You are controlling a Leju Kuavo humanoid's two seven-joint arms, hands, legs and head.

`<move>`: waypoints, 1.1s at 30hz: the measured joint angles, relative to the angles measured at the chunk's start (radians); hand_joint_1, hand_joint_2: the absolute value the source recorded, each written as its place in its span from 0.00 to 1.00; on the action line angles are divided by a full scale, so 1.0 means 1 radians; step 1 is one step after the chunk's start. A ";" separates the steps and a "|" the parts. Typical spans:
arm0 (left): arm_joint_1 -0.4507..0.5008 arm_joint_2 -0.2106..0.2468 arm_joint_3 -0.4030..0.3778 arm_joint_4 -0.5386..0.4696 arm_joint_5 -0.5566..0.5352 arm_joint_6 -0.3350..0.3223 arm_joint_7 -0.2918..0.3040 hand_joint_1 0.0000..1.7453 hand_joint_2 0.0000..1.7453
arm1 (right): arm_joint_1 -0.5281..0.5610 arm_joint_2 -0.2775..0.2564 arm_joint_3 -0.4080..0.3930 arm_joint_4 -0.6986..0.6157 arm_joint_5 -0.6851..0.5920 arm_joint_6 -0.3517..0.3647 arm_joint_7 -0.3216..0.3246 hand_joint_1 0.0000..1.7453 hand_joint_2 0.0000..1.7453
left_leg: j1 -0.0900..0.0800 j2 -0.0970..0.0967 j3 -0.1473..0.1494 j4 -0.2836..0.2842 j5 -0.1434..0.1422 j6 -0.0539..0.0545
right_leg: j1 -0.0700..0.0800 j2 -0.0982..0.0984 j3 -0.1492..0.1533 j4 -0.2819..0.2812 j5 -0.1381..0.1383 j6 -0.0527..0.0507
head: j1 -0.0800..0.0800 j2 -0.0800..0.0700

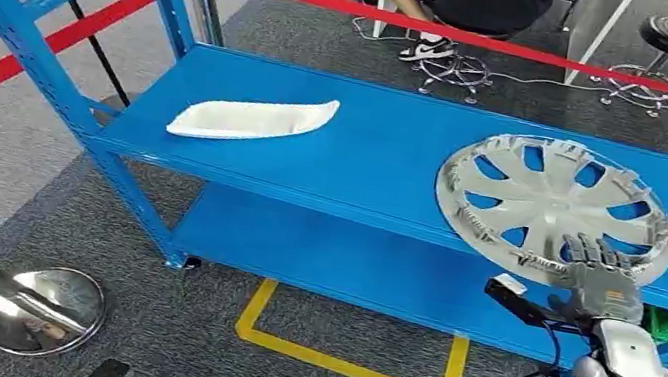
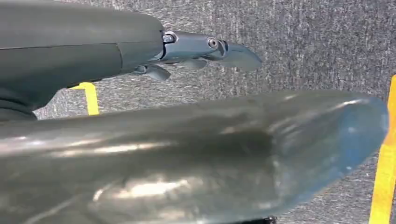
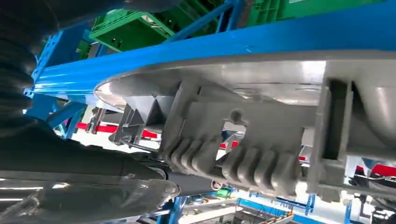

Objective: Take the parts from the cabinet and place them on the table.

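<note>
The silver hubcap (image 1: 557, 210) lies at the right of the head view on the top shelf (image 1: 386, 156) of the blue cabinet, its near rim overhanging the shelf's front edge. The right hand (image 1: 599, 276) is at that rim, fingers (image 1: 593, 254) stretched out over it from above. A white curved part (image 1: 252, 119) lies left of centre on the same shelf, well apart from the hubcap. In the left wrist view the left hand (image 2: 201, 49) hangs over grey carpet, fingers stretched out, holding nothing.

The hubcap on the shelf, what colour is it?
Silver-grey; the hubcap shows best in the head view.
</note>
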 joint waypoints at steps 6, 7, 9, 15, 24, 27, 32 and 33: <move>0.000 0.000 -0.002 0.000 -0.003 0.000 0.000 0.00 0.00 | -0.016 0.006 -0.006 0.031 -0.003 -0.013 -0.010 1.00 1.00 | 0.000 0.000 0.000 0.000 0.000 0.000 | 0.000 0.000 0.000 0.000 0.000 0.000 | 0.000 0.000; 0.000 0.000 -0.002 0.000 -0.003 0.000 0.000 0.00 0.00 | -0.018 0.008 -0.008 0.037 -0.004 -0.019 -0.013 1.00 1.00 | 0.000 0.000 0.000 0.000 0.000 0.000 | 0.000 0.000 0.000 0.000 0.000 0.000 | 0.000 0.000; 0.000 0.000 -0.005 0.000 -0.003 -0.001 0.001 0.00 0.00 | -0.019 0.010 -0.010 0.043 -0.006 -0.032 -0.021 1.00 1.00 | 0.000 0.000 0.000 0.000 0.000 0.000 | 0.000 0.000 0.000 0.000 0.000 0.000 | 0.000 0.000; 0.000 0.000 -0.005 0.000 -0.003 -0.006 0.003 0.00 0.00 | -0.016 0.019 -0.035 0.051 -0.024 -0.086 -0.057 1.00 0.00 | 0.000 0.000 0.000 0.000 0.000 0.000 | 0.000 0.000 0.000 0.000 0.000 0.000 | 0.000 0.000; 0.001 0.000 -0.006 0.000 -0.003 -0.020 -0.042 0.00 0.00 | 0.001 0.035 -0.067 0.012 -0.091 -0.105 -0.116 1.00 0.00 | 0.000 0.000 0.001 0.000 0.000 0.000 | 0.000 0.000 0.001 0.000 0.000 0.000 | 0.000 0.000; 0.002 0.000 -0.006 0.000 0.002 -0.004 -0.112 0.00 1.00 | 0.046 0.035 -0.094 -0.044 -0.178 -0.100 -0.166 1.00 0.00 | 0.000 -0.001 0.000 0.000 0.000 0.000 | 0.000 -0.001 0.001 0.000 0.000 0.000 | 0.000 0.000; 0.003 -0.011 -0.003 0.000 0.044 0.009 -0.183 0.00 1.00 | 0.123 0.035 -0.156 -0.212 -0.413 0.005 -0.280 1.00 0.00 | 0.000 0.000 0.001 0.000 -0.001 0.000 | 0.000 0.001 0.001 -0.001 0.000 0.000 | 0.000 0.000; 0.003 -0.014 -0.001 0.000 0.053 0.007 -0.188 0.00 1.00 | 0.130 0.035 -0.167 -0.243 -0.466 0.036 -0.302 1.00 0.00 | 0.000 0.001 0.001 0.000 -0.002 0.000 | 0.000 0.003 0.002 -0.001 0.000 0.000 | 0.000 0.000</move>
